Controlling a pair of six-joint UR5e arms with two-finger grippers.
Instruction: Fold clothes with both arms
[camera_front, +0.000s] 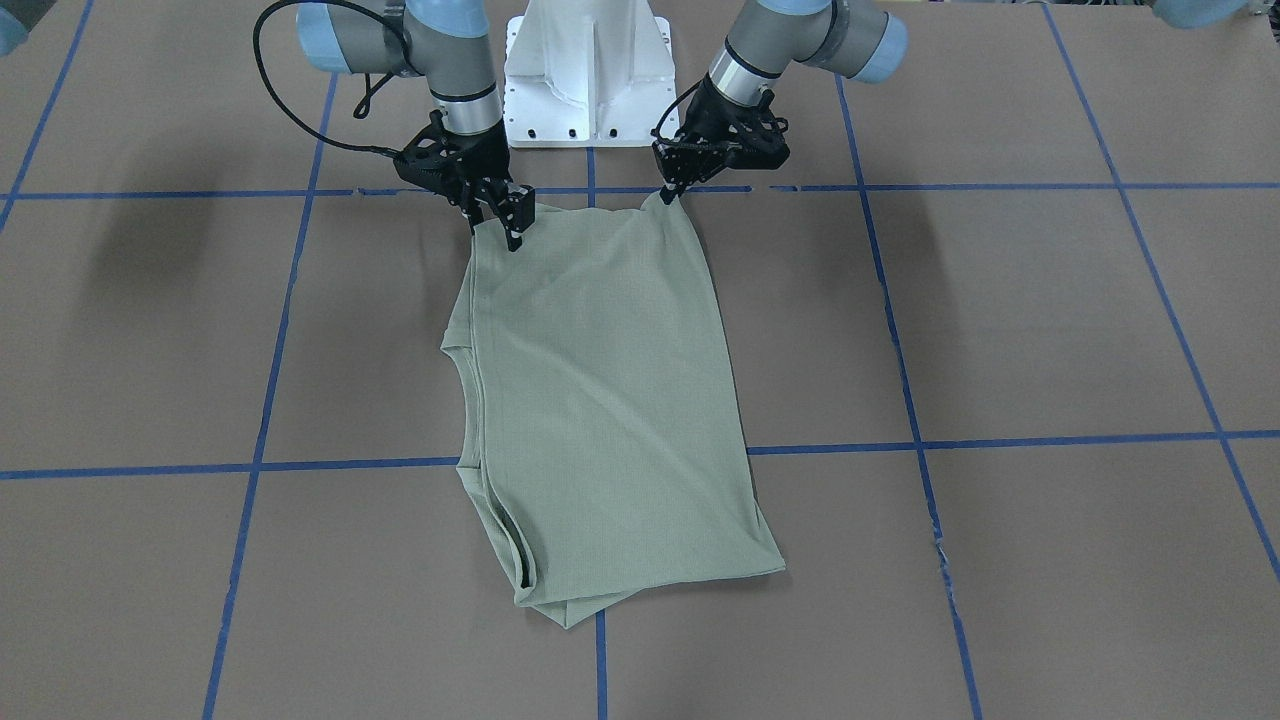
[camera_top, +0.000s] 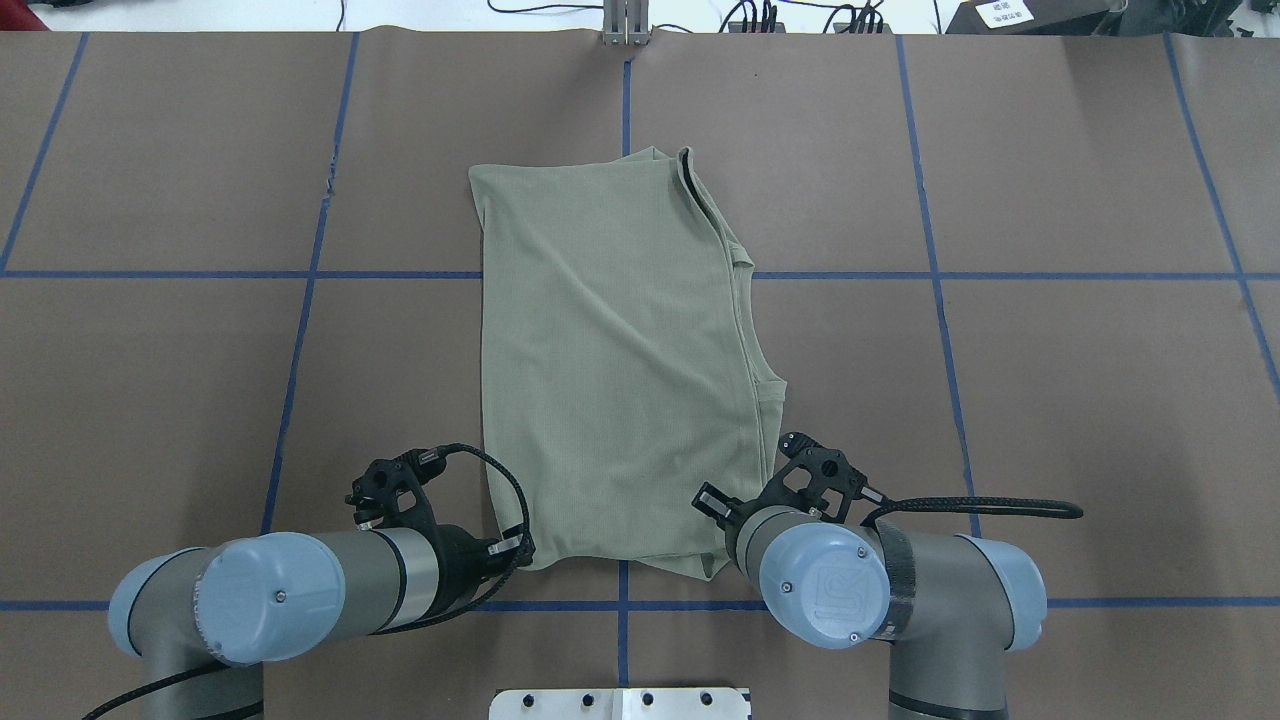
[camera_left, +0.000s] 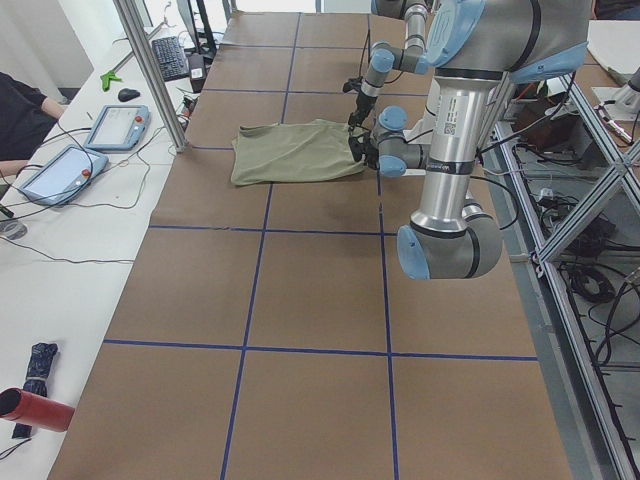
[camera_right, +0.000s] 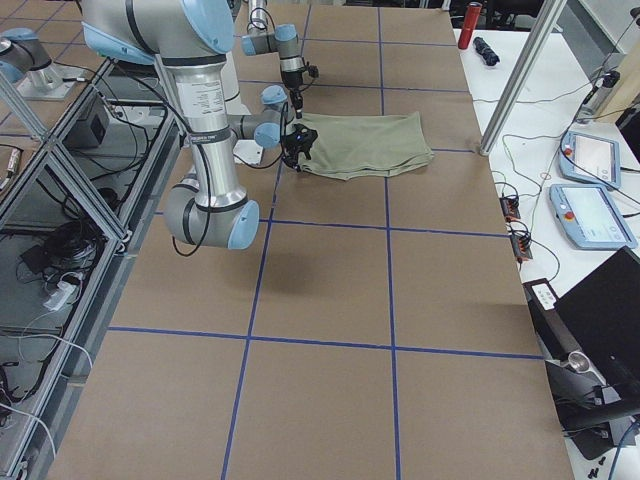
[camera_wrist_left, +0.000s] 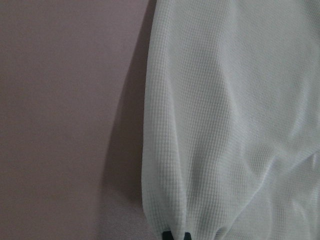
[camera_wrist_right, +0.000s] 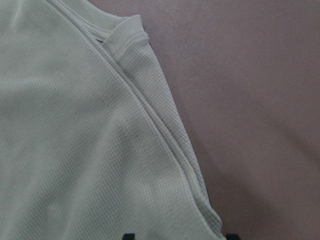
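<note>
The sage-green knit shirt lay in the middle of the brown worktop as a rough oblong of several layers, no sleeve showing, its ribbed neckline band along the side by the robot's right arm. Its short near edge reached the two arms. The left hand had its fingers pressed together on the near corner on its side, pinching the cloth up into a small peak. The right hand stood spread astride the other near corner, with cloth between its fingertips but not gripped. The fabric looked light, soft and limp, likely to stretch a little and to sag between two holds, so it would probably drape rather than keep a crease. The sensible places to take hold seemed to be these two near corners, catching every layer at once, since a pinch on the top layer alone could let the lower ones slip and open the fold.
</note>
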